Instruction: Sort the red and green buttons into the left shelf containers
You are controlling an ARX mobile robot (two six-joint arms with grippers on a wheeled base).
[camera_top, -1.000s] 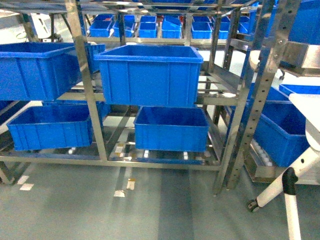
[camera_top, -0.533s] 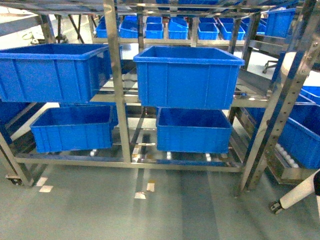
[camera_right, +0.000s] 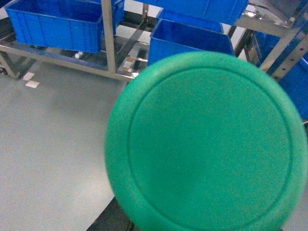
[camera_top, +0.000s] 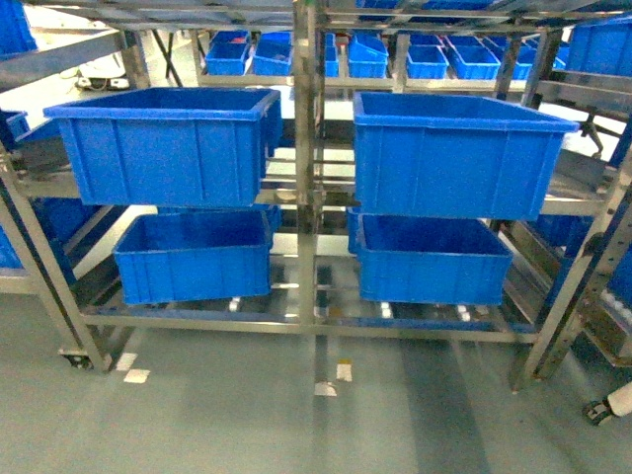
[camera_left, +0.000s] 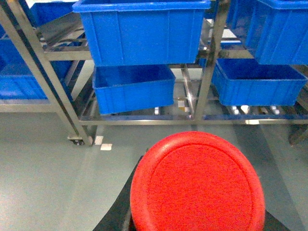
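Note:
A red button (camera_left: 197, 185) fills the bottom of the left wrist view, its round cap facing the camera. It is held clear of the floor, with my left gripper's dark body (camera_left: 137, 209) showing under it and the fingers hidden. A green button (camera_right: 204, 144) fills the right wrist view the same way over my right gripper's dark body (camera_right: 108, 219). Large deep blue containers stand on the steel shelf ahead: upper left (camera_top: 163, 148), upper right (camera_top: 449, 158), lower left (camera_top: 193, 262), lower right (camera_top: 434, 267). Neither gripper appears in the head view.
The shelf's steel middle post (camera_top: 306, 197) separates the bin pairs. A caster (camera_top: 77, 360) sits at its left foot. Small shallow blue bins (camera_top: 365, 54) line a rack behind. White tape marks (camera_top: 326, 388) dot the grey floor. A white wheeled leg (camera_top: 612, 403) is at far right.
The head view has swung left: the shelf and its bins slid rightward in the picture, the left bin pair came fully into view, and the white wheeled leg has almost left at the right.

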